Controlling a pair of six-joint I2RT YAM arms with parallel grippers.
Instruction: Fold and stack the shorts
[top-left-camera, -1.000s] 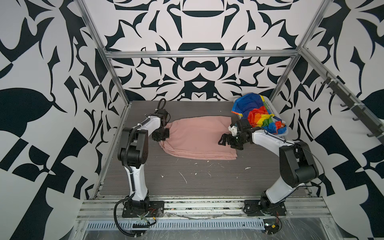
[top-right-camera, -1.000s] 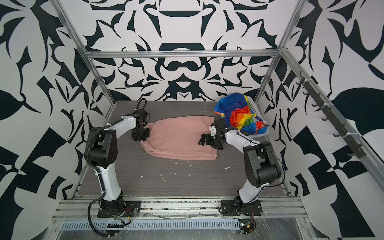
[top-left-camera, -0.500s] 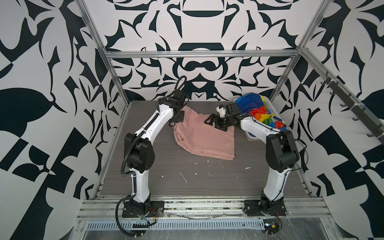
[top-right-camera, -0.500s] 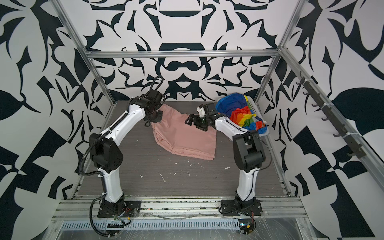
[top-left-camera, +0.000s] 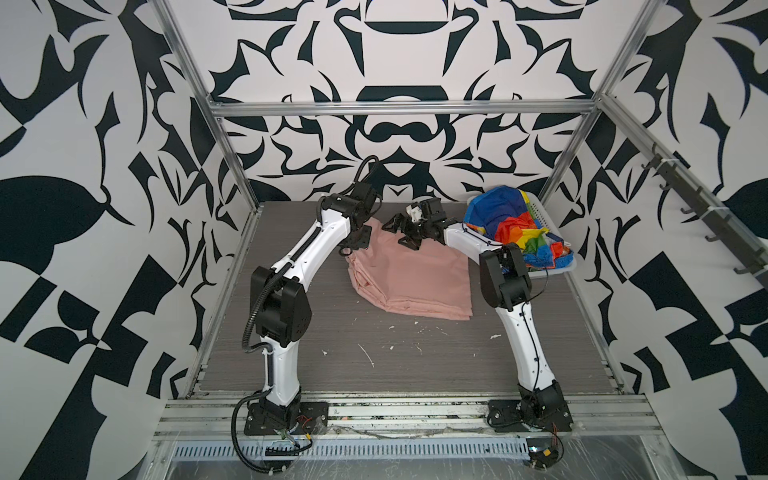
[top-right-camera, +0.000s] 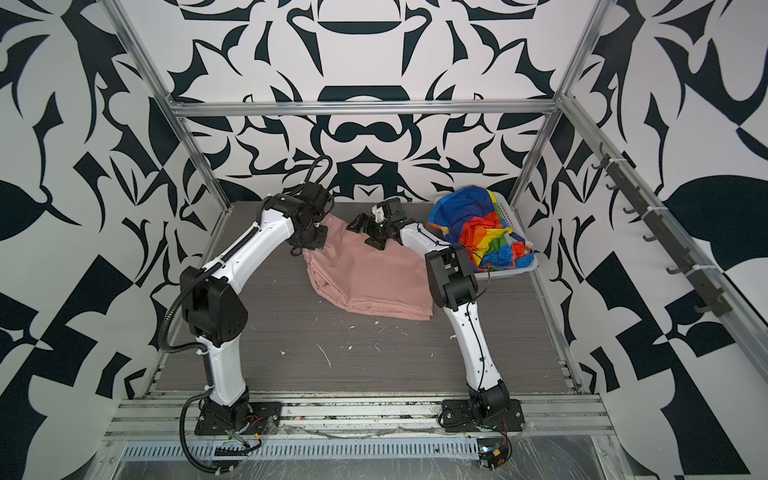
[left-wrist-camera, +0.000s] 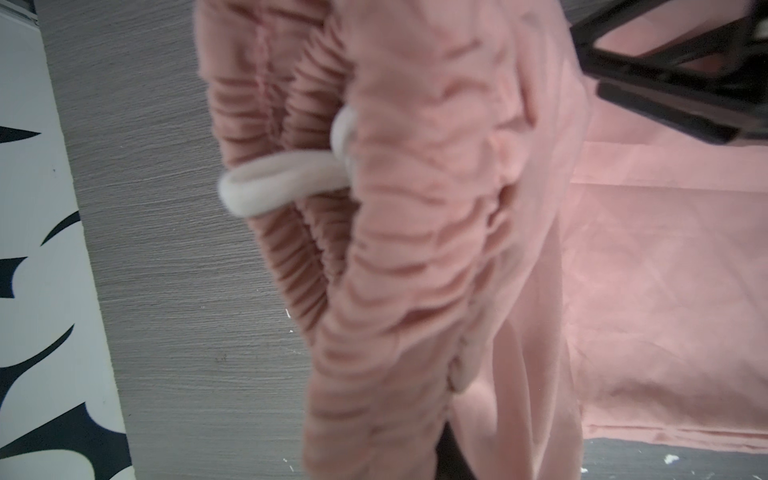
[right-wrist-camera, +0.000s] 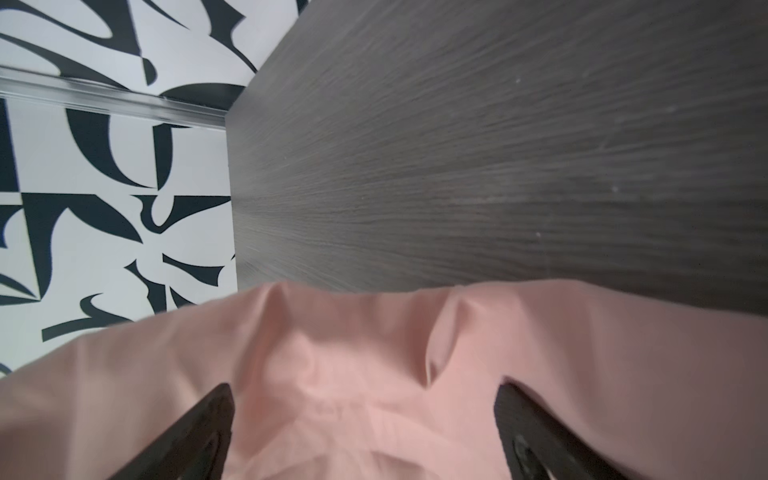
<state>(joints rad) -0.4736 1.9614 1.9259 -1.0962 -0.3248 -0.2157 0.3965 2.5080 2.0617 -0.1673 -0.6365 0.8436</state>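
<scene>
Pink shorts (top-left-camera: 415, 278) | waist in left hand (top-left-camera: 352, 246) | under splayed right hand (top-left-camera: 400, 235)

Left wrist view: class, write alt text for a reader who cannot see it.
Salmon-pink cloth shorts fill the view, their gathered elastic waist bunched close to the camera with a white fabric loop poking out. Behind lies a grey wood-grain table; the black right pincer reaches over the flat pink cloth.

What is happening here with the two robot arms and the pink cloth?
Two arms are folding pink shorts on the table. The left fingers pinch the gathered waistband, holding that edge up; the right fingers hang open above the cloth, gripping nothing. Rainbow shorts wait in the white basket, so nothing is stacked.
</scene>
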